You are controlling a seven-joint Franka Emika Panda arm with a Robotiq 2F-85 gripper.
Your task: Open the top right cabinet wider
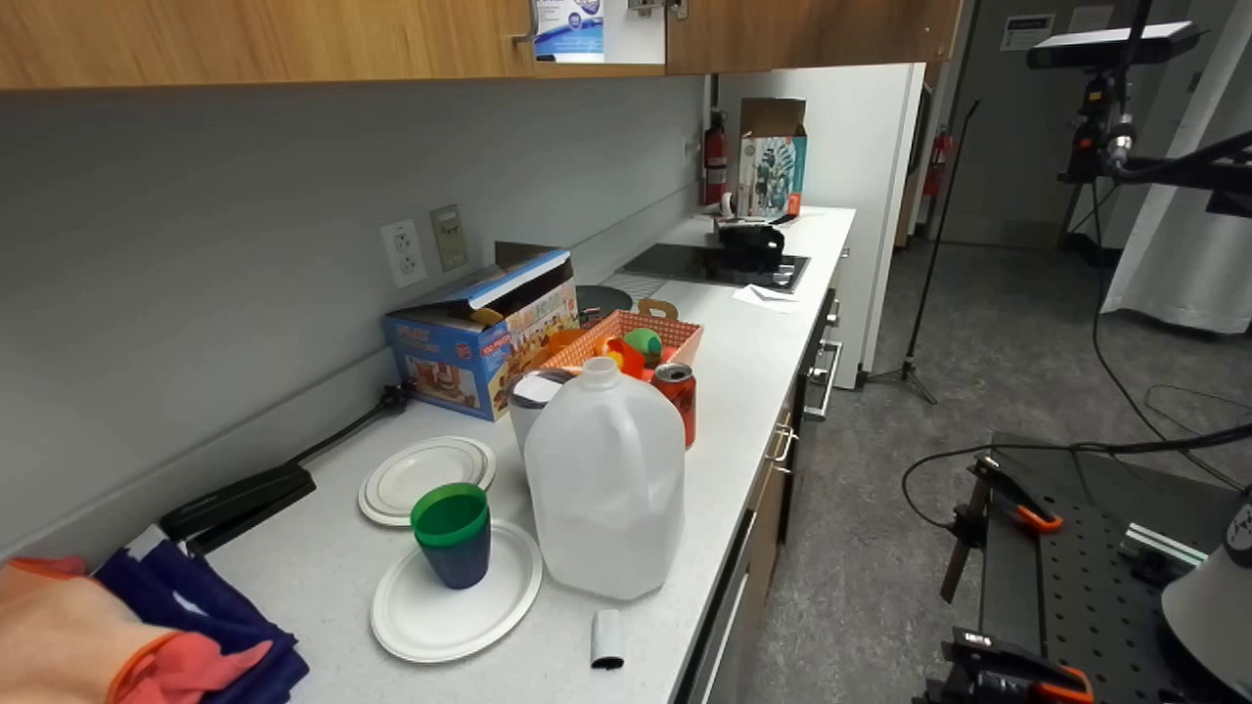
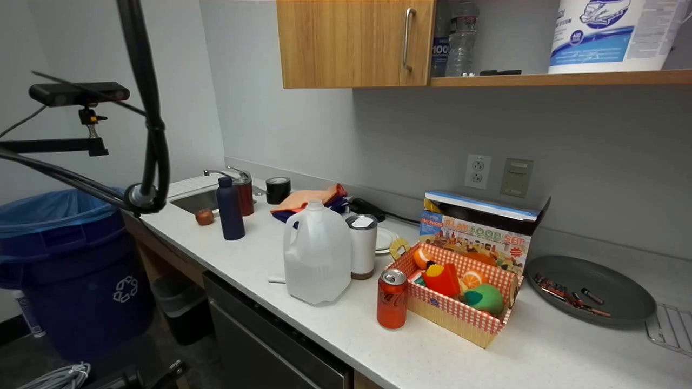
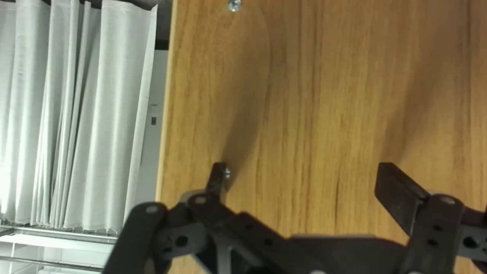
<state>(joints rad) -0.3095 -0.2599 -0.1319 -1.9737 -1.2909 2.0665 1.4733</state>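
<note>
In an exterior view, the door (image 1: 807,31) stands open up top; lower, a counter (image 1: 333,577) bears a jug (image 1: 606,489), box (image 1: 445,372) and can (image 1: 677,396). In an exterior view, the cabinet (image 2: 540,80) holds a tub (image 2: 605,48) and bottles (image 2: 462,46) beside a closed door (image 2: 351,43). In the wrist view, the gripper (image 3: 302,171) is spread before the door, touching or not I cannot tell; a curtain (image 3: 99,114) shows past its edge.

Kitchen, with sink (image 2: 193,202) and cooktop (image 1: 677,261)
</note>
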